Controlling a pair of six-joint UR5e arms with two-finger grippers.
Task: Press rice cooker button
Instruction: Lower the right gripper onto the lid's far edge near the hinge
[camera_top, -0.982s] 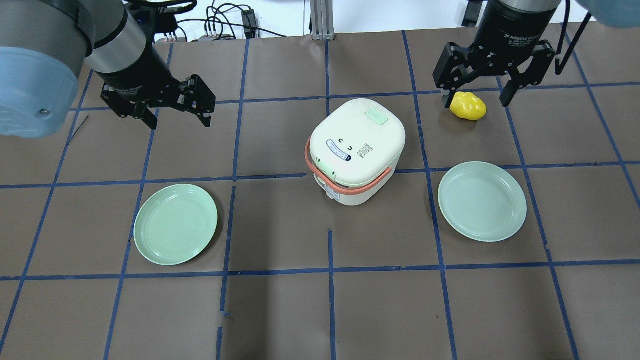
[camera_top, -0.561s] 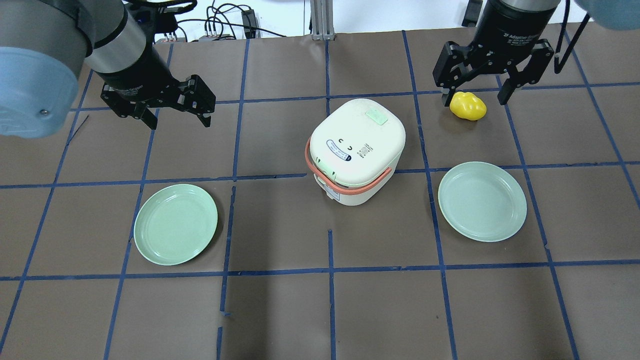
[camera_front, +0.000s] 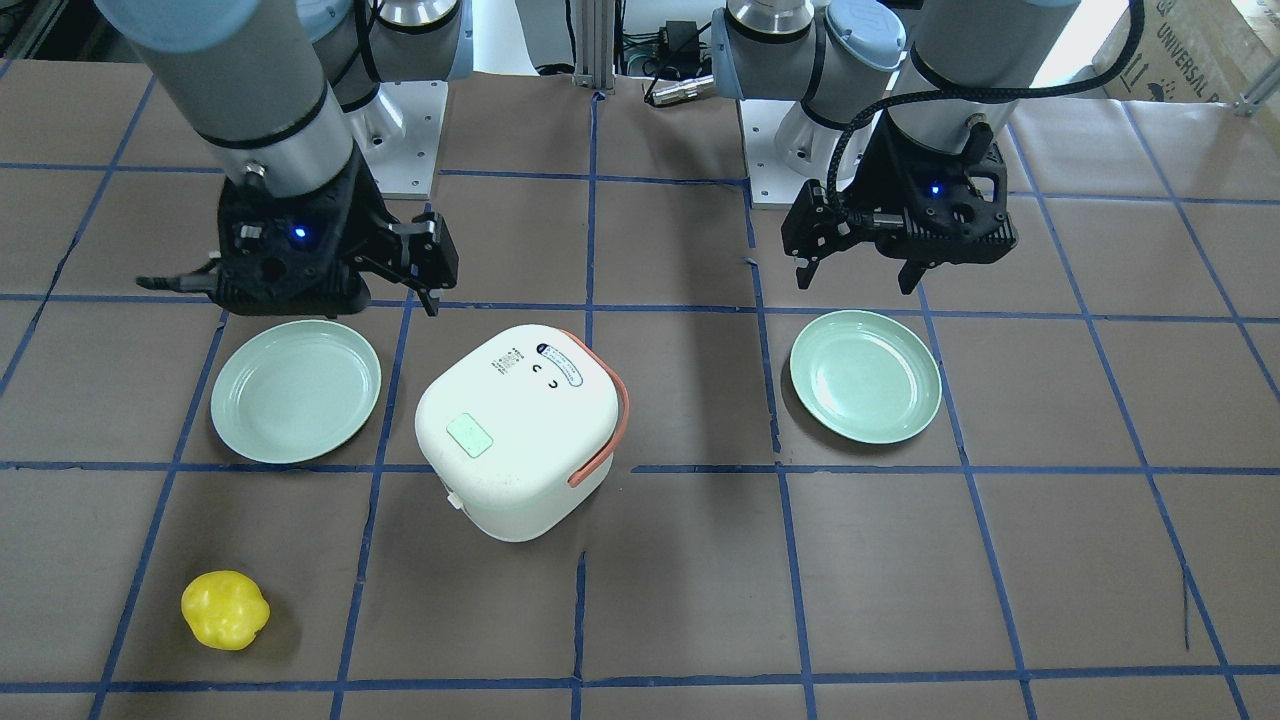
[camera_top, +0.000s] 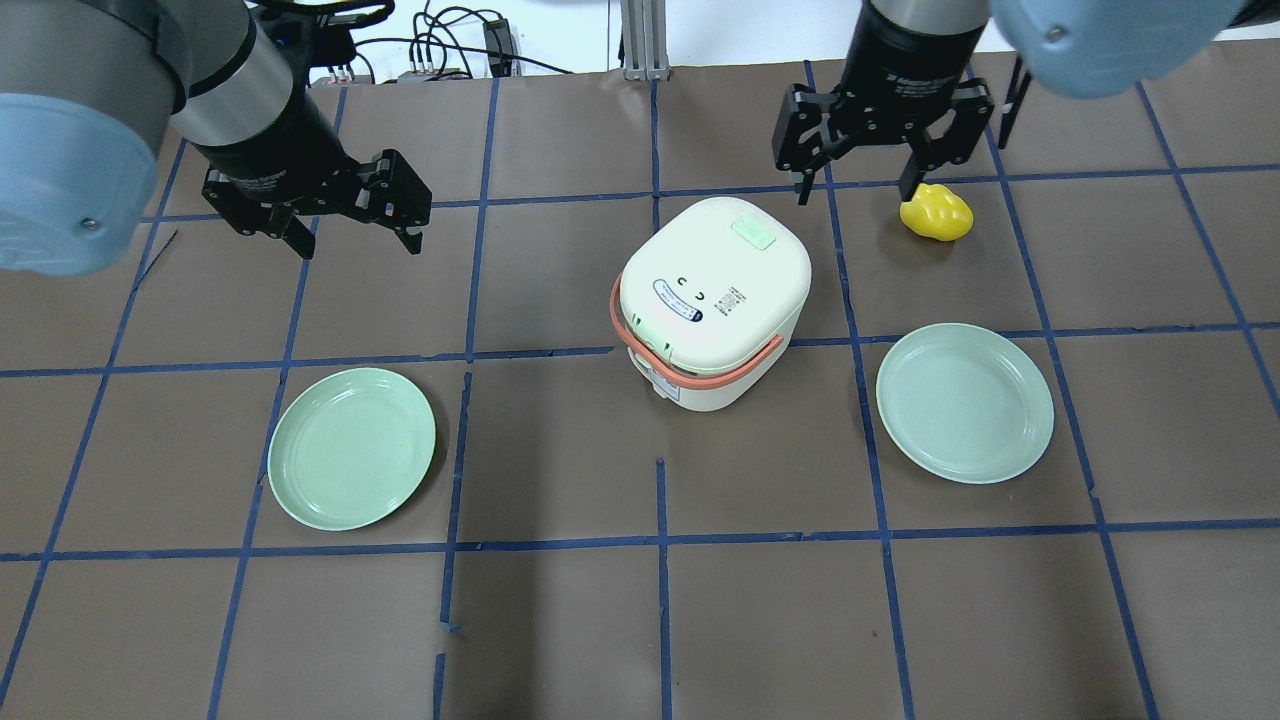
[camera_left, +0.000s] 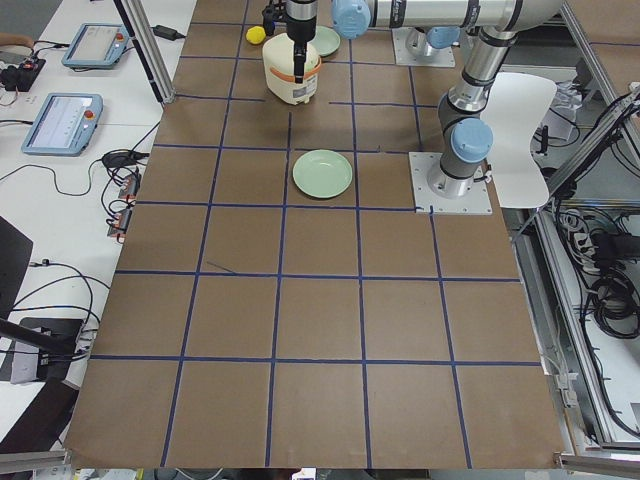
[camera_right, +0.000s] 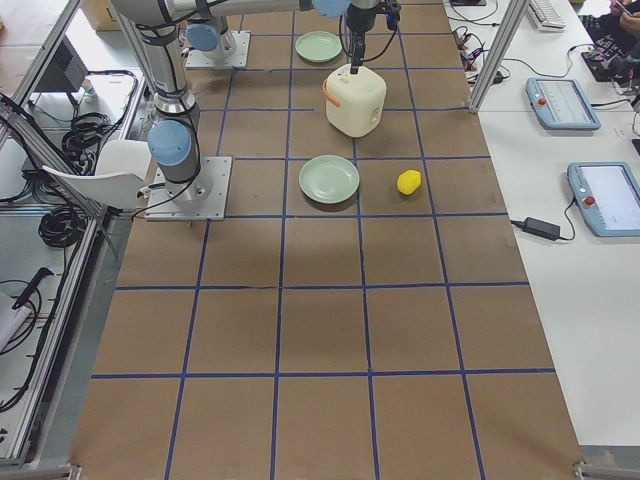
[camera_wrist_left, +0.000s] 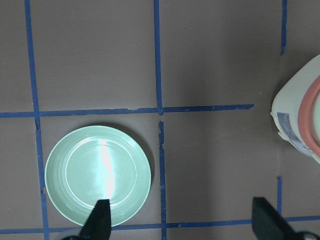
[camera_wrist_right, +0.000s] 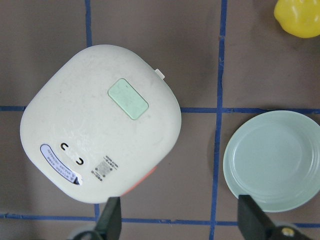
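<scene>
The rice cooker (camera_top: 712, 300) stands mid-table, mat (camera_top: 560, 430) all round, green button (camera_top: 753, 234) at its twelve o'clock edge. The right gripper (camera_top: 857, 190) hovers spread at one o'clock, left gripper (camera_top: 355, 240) spread at ten; lid label (camera_top: 680, 300) unreadable.

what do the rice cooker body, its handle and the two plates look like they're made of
The rice cooker body looks like plastic, cream, with a soft sheen. Its handle: matte orange, likely plastic or rubber. The left plate and right plate: pale green, glossy with glare streaks; plastic or glazed ceramic, cannot tell.
</scene>
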